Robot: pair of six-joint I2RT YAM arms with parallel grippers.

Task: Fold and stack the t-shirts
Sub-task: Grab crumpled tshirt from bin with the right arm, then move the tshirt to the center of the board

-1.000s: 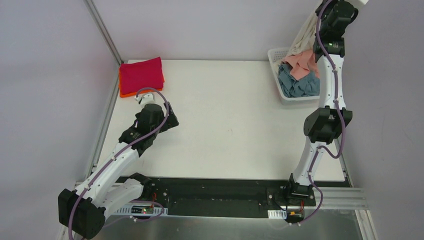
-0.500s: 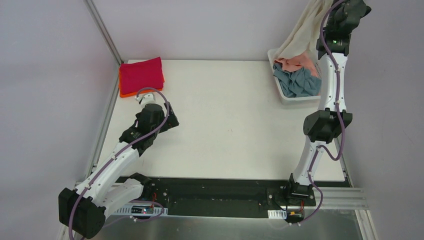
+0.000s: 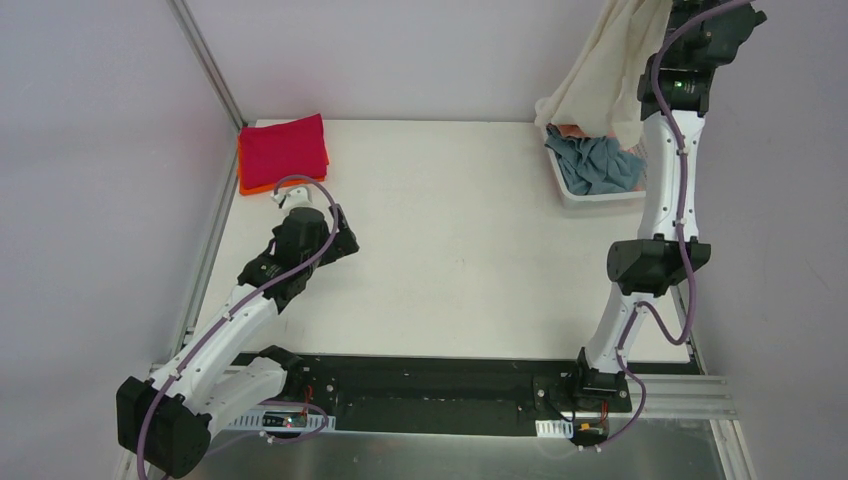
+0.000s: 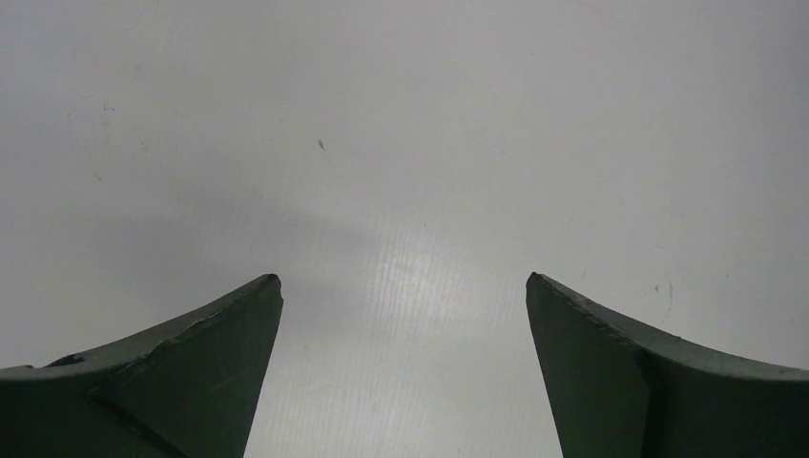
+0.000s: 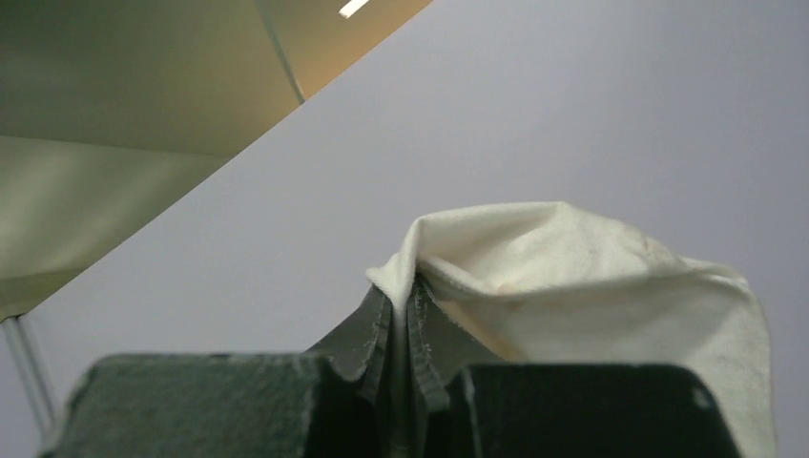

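- My right gripper (image 5: 401, 303) is clamped tight on a bunched fold of the cream-white t-shirt (image 3: 600, 70), lifted high.
- The shirt drapes down from there, and its lower end covers the far corner of the basket (image 3: 580, 195) (touching or not, I can't tell).
- In the basket: the crumpled grey-blue t-shirt (image 3: 595, 165), with a sliver of the salmon pink t-shirt (image 3: 570, 130) behind it.
- My left gripper (image 4: 404, 286) is spread wide and empty over the bare counter (image 3: 460, 250).
- At the far-left corner, the red t-shirt (image 3: 283, 148) lies folded on the orange t-shirt (image 3: 262, 186).

cream-white shirt (image 3: 600, 75) cut off above, orange shirt (image 3: 255, 187) mostly under crimson shirt (image 3: 283, 150)
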